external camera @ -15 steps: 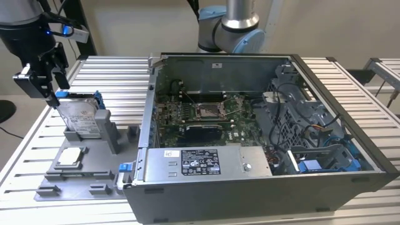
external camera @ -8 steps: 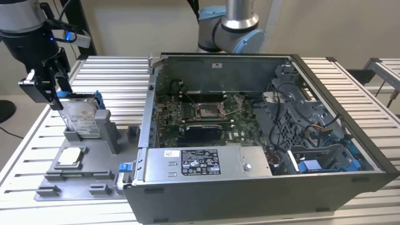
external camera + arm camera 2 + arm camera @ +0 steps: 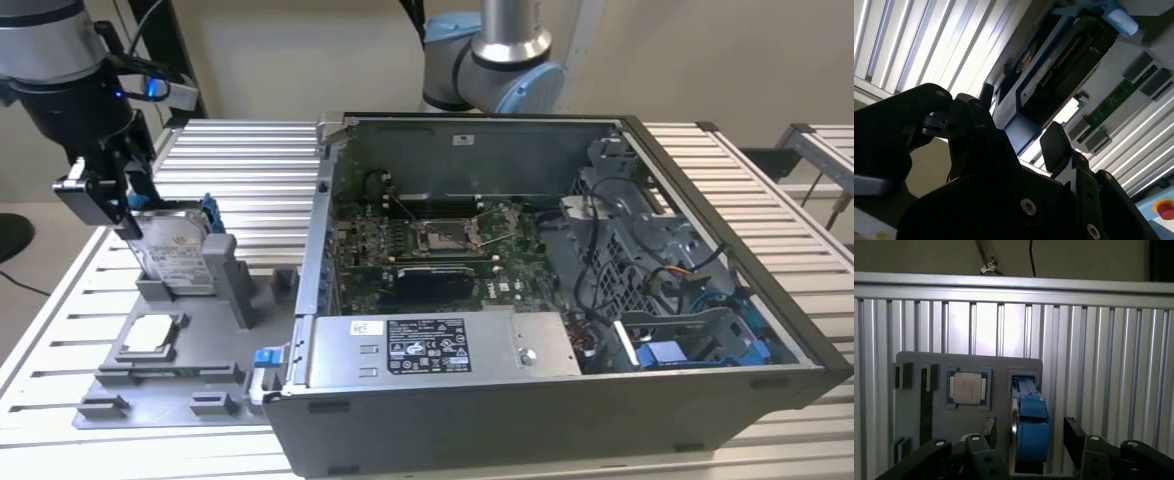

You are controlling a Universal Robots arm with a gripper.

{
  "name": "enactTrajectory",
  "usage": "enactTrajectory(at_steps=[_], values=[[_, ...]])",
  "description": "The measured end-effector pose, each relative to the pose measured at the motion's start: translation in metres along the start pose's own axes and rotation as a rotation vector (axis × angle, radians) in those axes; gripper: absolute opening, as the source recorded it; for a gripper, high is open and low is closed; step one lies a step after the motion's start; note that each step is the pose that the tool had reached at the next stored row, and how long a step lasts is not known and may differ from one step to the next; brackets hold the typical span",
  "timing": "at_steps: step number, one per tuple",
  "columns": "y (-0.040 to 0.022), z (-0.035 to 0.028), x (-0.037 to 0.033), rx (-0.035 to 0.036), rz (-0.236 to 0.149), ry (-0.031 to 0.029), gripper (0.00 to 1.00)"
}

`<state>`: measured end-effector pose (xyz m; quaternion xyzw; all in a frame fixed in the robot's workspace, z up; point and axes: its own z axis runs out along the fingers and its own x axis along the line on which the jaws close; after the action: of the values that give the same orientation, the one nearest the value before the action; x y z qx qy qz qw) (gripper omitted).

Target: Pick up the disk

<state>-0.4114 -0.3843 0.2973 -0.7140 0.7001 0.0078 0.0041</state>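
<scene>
Gripper point(image 3: 1029, 426) closest to cam: fingers point(image 3: 1071, 426) spread, one each side of the disk point(image 3: 1030, 440), w/ a gap on both sides in both wrist views, so I'd say nothing's pinched. Disk stands on edge in its slot on the grey fixture plate point(image 3: 187, 378), at the exterior view's left of the PC case point(image 3: 534, 425). Risk imo: pads closing off-centre on the blue frame could cock the disk in the slot, so it jams or slips on lift. Count: 1 disk, 1 chip point(image 3: 968, 388), 1 plate, 1 case.
</scene>
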Motion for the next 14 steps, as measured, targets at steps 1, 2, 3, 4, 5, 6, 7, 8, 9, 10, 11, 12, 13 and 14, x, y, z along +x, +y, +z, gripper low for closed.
enactTrajectory(at_steps=[1,2,3,4,5,6,7,8,9,10,11,12,13,14], values=[[0.0004,0.0016,-0.0004,0.0014,0.0,0.0009,1.0],[0.0005,0.0032,-0.0006,0.0031,0.0,0.0021,1.0],[0.0004,0.0046,-0.0005,0.0057,-0.001,0.0024,1.0],[0.0004,0.0062,-0.0005,0.0085,-0.001,0.0026,1.0],[0.0005,0.008,-0.0005,0.0107,-0.001,0.0026,1.0],[0.0006,0.0093,-0.0005,0.0115,-0.001,0.0026,1.0],[0.0008,0.0105,-0.0005,0.0116,-0.001,0.0026,1.0],[0.001,0.0115,-0.0004,0.0117,-0.001,0.0027,1.0],[0.0015,0.0122,-0.0004,0.0115,-0.001,0.0028,1.0],[0.002,0.0129,-0.0004,0.0114,-0.001,0.0029,1.0],[0.0023,0.014,-0.0005,0.0117,-0.001,0.0027,1.0],[0.0024,0.0151,-0.0004,0.0118,-0.001,0.0027,1.0],[0.0024,0.0161,-0.0004,0.0117,-0.001,0.0027,1.0],[0.0024,0.0168,-0.0004,0.0117,-0.001,0.0027,1.0]])
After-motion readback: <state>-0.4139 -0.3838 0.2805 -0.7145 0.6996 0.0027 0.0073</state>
